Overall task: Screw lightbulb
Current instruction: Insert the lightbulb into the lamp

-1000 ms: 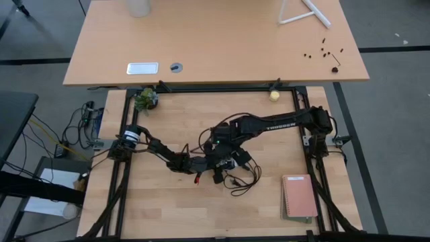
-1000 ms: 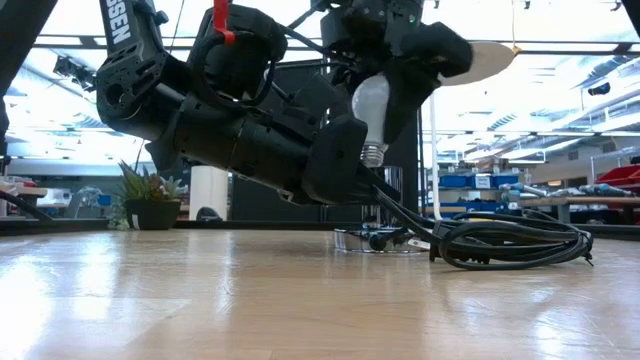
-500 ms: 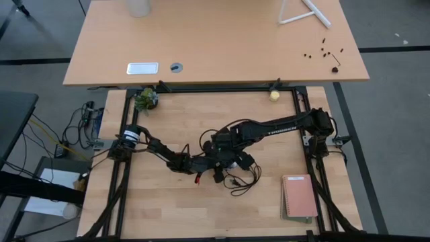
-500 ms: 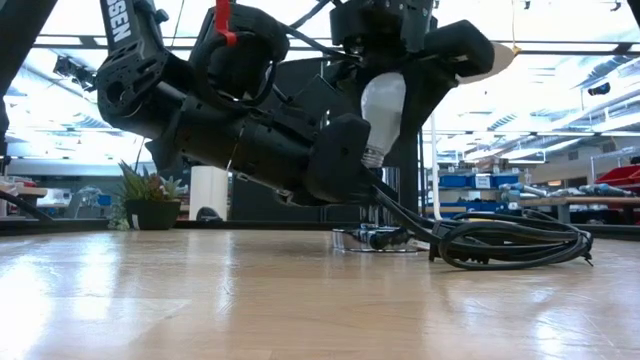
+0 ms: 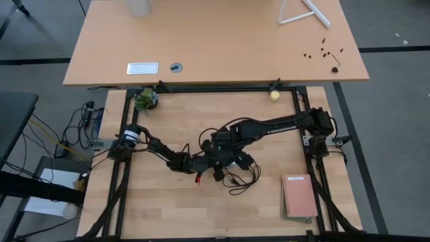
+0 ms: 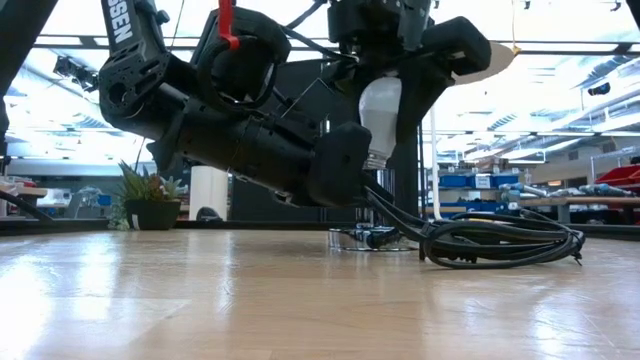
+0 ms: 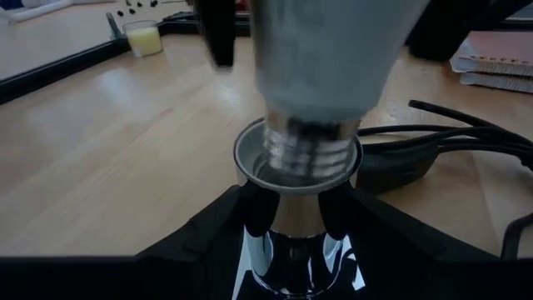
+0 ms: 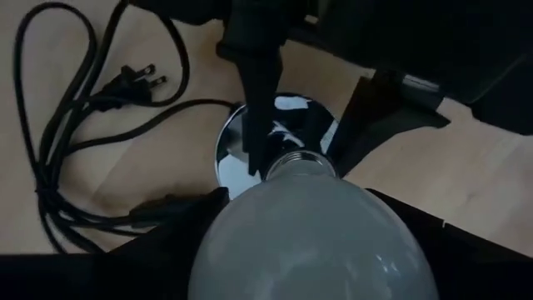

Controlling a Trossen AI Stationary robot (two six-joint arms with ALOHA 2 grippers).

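Gripping the lightbulb (image 6: pixel 380 110) by its white globe, the right end effector (image 6: pixel 400 60) held it upright above the desk (image 6: pixel 300 300), screw base down at the mouth of the silver socket (image 7: pixel 296 158), which the left end effector (image 7: pixel 291 217) was clamped on from below.

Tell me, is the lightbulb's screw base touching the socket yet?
Cannot tell. In the left wrist view the lightbulb has its threaded base at the rim of the socket, but neither contact nor a gap shows plainly.
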